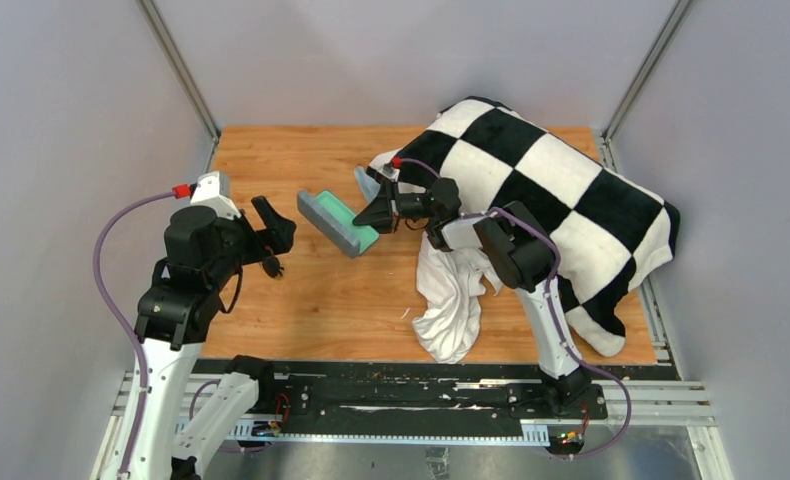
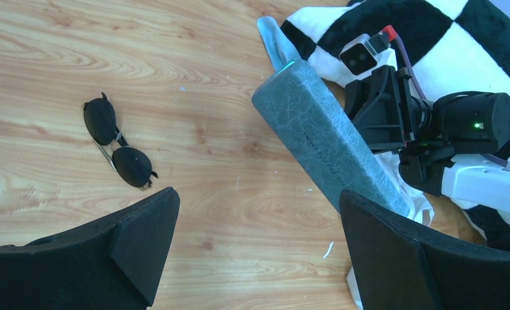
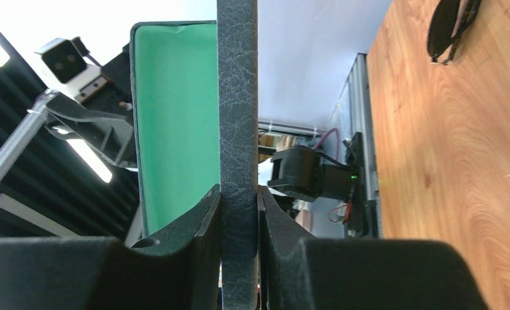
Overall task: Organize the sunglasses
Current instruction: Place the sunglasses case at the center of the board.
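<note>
The sunglasses (image 2: 117,148), a small black thin-framed pair, lie folded flat on the wooden table, just below my left gripper (image 1: 274,226) in the top view (image 1: 271,266). The left gripper (image 2: 259,219) is open and empty, hovering above the table between the sunglasses and the case. The grey-blue case (image 1: 336,222) is held open in the air with its mint-green inside (image 3: 175,116) showing. My right gripper (image 1: 378,214) is shut on the case's grey wall (image 3: 237,129), its fingers (image 3: 201,226) pressed on both sides. The sunglasses also show far off in the right wrist view (image 3: 452,26).
A black-and-white checkered blanket (image 1: 561,190) covers the table's right side. A crumpled white cloth (image 1: 451,305) lies under the right arm. A light-blue piece (image 2: 273,39) sticks out at the case's far end. Bare wood (image 1: 271,160) lies at the back left.
</note>
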Robot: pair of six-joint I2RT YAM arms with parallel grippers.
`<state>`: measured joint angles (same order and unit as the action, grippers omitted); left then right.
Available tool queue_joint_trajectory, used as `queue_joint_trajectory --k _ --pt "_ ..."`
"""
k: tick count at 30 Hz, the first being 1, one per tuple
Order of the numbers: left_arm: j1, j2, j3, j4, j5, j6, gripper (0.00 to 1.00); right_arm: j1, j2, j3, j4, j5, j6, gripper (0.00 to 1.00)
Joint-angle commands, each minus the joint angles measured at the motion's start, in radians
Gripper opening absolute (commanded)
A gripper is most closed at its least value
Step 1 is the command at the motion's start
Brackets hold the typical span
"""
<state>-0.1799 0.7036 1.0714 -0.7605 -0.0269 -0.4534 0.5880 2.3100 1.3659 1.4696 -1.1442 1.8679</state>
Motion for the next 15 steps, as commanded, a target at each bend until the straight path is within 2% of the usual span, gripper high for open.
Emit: queue_joint_trajectory --k 1,3,4,5,6,7,11,15 --pt "-0.001 -0.004 0.035 -0.016 -0.035 -0.006 1.0 0.006 -0.115 -0.035 -0.233 -0.027 -0.251 0.0" --pt "-0.001 -0.007 0.039 -0.021 -0.038 -0.005 1.0 0.006 -0.211 -0.046 -0.656 0.023 -0.584 0.0" --pt "-0.001 -0.008 0.039 -0.025 -0.04 -0.005 1.0 0.008 -0.262 -0.026 -0.942 0.096 -0.795 0.0" --pt "-0.001 -0.01 0.039 -0.027 -0.04 -0.004 1.0 0.015 -0.307 0.02 -1.228 0.203 -1.08 0.0" --pt "-0.001 -0.01 0.038 -0.029 -0.041 -0.003 1.0 0.025 -0.335 0.063 -1.415 0.301 -1.217 0.0" --pt "-0.001 -0.011 0.038 -0.029 -0.042 -0.002 1.0 0.031 -0.352 0.09 -1.534 0.372 -1.287 0.0" --pt "-0.001 -0.002 0.035 -0.028 -0.037 -0.007 1.0 0.052 -0.366 0.154 -1.709 0.566 -1.466 0.0" --pt "-0.001 -0.001 0.029 -0.028 -0.036 -0.01 1.0 0.112 -0.362 0.171 -1.772 0.76 -1.602 0.0"
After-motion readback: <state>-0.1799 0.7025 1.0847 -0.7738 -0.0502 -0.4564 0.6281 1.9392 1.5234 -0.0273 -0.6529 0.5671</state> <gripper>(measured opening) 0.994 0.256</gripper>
